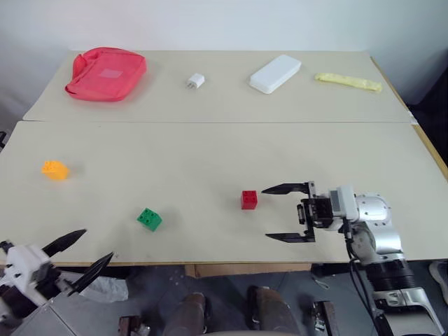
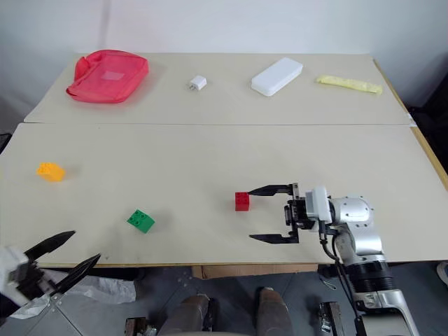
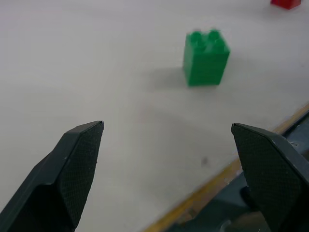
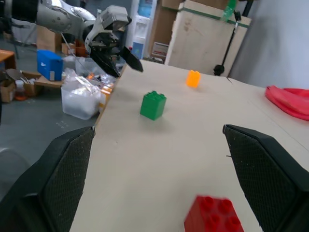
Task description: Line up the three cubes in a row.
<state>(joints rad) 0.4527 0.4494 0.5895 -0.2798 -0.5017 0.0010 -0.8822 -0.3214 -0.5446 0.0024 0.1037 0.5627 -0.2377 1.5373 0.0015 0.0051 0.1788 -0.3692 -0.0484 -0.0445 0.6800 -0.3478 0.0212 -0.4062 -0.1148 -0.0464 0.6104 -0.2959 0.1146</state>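
The red cube (image 1: 249, 199) sits mid-table (image 1: 210, 154), the green cube (image 1: 149, 218) nearer the front edge, the orange-yellow cube (image 1: 54, 169) far left. The right claw (image 1: 278, 213) gapes empty just beside red; the left claw (image 1: 78, 252) hangs open off the front edge.

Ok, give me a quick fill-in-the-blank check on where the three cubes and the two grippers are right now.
1. The right gripper has its jaws open, with the small red studded plastic cube just off the tip of the far jaw and ____ by it.
2. The small studded plastic cube farthest to the robot's left is the ____ one.
3. The left gripper, jaws ____, sits at the table's near edge, nearest the green studded plastic cube.

Missing words: not gripped; orange-yellow; open
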